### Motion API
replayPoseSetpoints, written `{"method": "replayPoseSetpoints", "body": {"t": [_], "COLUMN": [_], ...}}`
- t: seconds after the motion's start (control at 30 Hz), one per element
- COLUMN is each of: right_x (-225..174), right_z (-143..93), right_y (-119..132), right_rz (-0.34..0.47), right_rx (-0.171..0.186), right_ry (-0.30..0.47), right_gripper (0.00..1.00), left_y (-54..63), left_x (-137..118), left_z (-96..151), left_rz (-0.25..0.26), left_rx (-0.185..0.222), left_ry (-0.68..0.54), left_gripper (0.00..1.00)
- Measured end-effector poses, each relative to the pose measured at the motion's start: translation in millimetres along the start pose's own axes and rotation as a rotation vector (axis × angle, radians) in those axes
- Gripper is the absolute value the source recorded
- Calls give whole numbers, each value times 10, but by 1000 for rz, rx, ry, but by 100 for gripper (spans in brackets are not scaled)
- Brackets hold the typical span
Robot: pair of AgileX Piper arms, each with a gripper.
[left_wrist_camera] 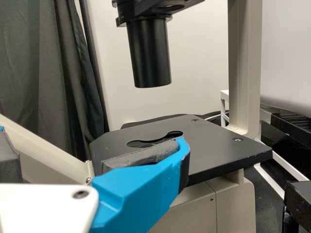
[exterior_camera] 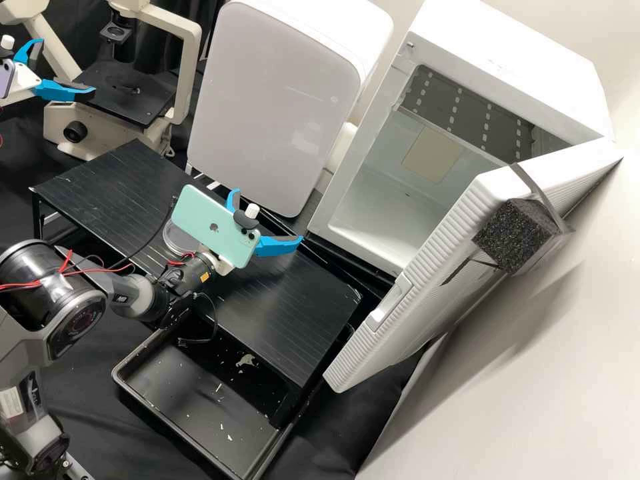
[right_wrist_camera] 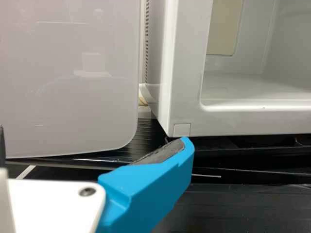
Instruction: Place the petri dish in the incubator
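The left gripper (exterior_camera: 67,65) stands open beside the microscope stage, its blue fingers wide apart. In the left wrist view, the left gripper (left_wrist_camera: 92,141) has the stage behind it. Over the black rack, the right gripper (exterior_camera: 268,215) is open with nothing between its fingers, facing the incubator (exterior_camera: 357,193). The right wrist view has the right gripper (right_wrist_camera: 95,145) in front of the incubator's lower front corner (right_wrist_camera: 182,129). A round clear dish, seemingly the petri dish (exterior_camera: 175,241), lies on the rack, partly hidden behind the phone on the right gripper. The incubator door (exterior_camera: 427,287) stands open.
A microscope (exterior_camera: 123,93) is at the back left. A closed white appliance (exterior_camera: 267,100) stands left of the incubator, behind the black rack (exterior_camera: 287,313). An empty-looking black tray (exterior_camera: 200,393) with pale scraps sits in front. Black foam (exterior_camera: 513,233) is strapped to the door.
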Motion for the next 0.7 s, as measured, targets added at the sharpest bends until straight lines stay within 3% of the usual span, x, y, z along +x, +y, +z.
{"method": "replayPoseSetpoints", "body": {"t": [0.47,0.7], "right_x": [-161,-565], "right_z": [49,-41], "right_y": [43,151], "right_rz": [17,90], "right_rx": [-4,45], "right_ry": [-2,94], "right_gripper": [100,100], "left_y": [0,0], "left_x": [0,0], "left_z": [0,0], "left_rz": [0,0], "left_rx": [0,0], "left_ry": [0,0], "left_gripper": [100,100]}}
